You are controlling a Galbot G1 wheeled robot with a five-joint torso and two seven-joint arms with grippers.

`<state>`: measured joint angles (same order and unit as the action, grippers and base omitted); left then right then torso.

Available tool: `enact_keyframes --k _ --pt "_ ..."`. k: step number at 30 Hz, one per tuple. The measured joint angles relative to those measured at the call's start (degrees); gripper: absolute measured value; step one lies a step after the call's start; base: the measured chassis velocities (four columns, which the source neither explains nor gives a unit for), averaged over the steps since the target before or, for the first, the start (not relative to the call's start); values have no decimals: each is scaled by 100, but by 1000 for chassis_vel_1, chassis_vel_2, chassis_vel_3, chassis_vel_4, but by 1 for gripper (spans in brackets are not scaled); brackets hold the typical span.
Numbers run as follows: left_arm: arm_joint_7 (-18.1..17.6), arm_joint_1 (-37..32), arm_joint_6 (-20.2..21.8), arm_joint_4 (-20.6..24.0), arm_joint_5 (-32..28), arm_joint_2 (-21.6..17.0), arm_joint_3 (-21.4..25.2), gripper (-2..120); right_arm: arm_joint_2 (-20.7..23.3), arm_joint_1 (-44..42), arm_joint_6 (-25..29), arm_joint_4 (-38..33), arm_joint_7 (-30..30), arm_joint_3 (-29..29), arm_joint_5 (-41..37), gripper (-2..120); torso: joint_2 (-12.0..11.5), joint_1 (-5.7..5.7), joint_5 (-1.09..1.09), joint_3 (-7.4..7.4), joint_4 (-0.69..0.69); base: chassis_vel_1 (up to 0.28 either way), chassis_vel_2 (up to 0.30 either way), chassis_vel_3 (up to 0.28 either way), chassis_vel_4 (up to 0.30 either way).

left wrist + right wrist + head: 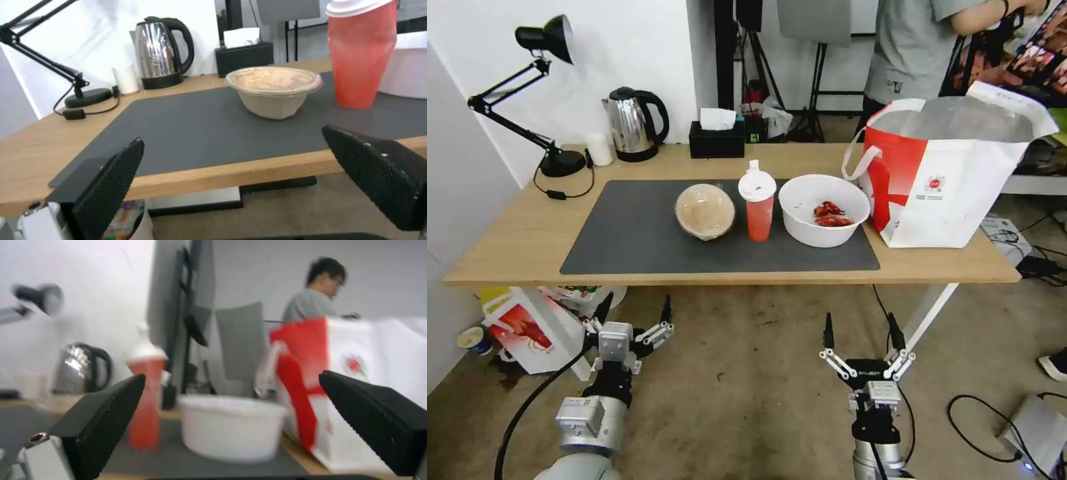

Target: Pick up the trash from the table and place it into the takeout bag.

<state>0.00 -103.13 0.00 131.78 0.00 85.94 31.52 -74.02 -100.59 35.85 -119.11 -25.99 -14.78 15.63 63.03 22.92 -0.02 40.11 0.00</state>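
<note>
Even, bright indoor light falls on the counter (527, 233), with only soft, short shadows beside the bowls on the dark mat (640, 233). The steel kettle (630, 123) carries glare streaks. The right wrist view is smeared throughout, blurring the takeout bag (378, 380); the left wrist view is sharper.

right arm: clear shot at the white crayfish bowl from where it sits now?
Probably yes. The right hand hangs open below the table edge, almost straight in front of the white bowl. Bare mat lies before it; the red cup and takeout bag flank it closely.
</note>
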Motion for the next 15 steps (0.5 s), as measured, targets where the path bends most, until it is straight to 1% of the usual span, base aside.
enact_keyframes --k 2,7,8,9,10,11,12,13,14,15 --pt "0 0 0 0 0 0 0 100 37 -47 -98 -168 115 11 -55 100 0 0 3 0 0 0 0 0 0" --pt "0 0 0 0 0 0 0 100 41 -48 -125 -193 140 12 -74 100 0 0 3 0 0 0 0 0 0" --pt "0 0 0 0 0 0 0 100 60 -13 -210 -282 218 10 -154 100 -1 0 3 0 -2 0 0 0 0" --pt "0 0 0 0 0 0 0 100 112 112 -471 -524 438 -15 -386 100 0 0 5 0 -4 0 0 0 0" --pt "0 0 0 0 0 0 0 100 112 112 -471 -524 438 -15 -386 100 0 0 5 0 -4 0 0 0 0" --pt "0 0 0 0 0 1 0 100 166 261 -693 -795 650 -63 -610 100 0 0 -2 0 5 0 0 0 0" --pt "0 -1 0 0 0 0 0 100 181 335 -874 -890 757 -59 -717 100 0 0 2 0 0 0 0 0 0" --pt "0 -1 0 0 0 0 0 100 181 335 -874 -890 757 -59 -717 100 0 0 2 0 0 0 0 0 0" --pt "0 1 -1 0 0 0 2 100 191 404 -985 -959 810 -72 -778 100 -1 1 5 0 0 0 0 0 0" --pt "0 1 0 0 0 0 1 100 197 473 -1092 -1062 869 -79 -833 100 0 0 2 0 1 0 0 0 0"
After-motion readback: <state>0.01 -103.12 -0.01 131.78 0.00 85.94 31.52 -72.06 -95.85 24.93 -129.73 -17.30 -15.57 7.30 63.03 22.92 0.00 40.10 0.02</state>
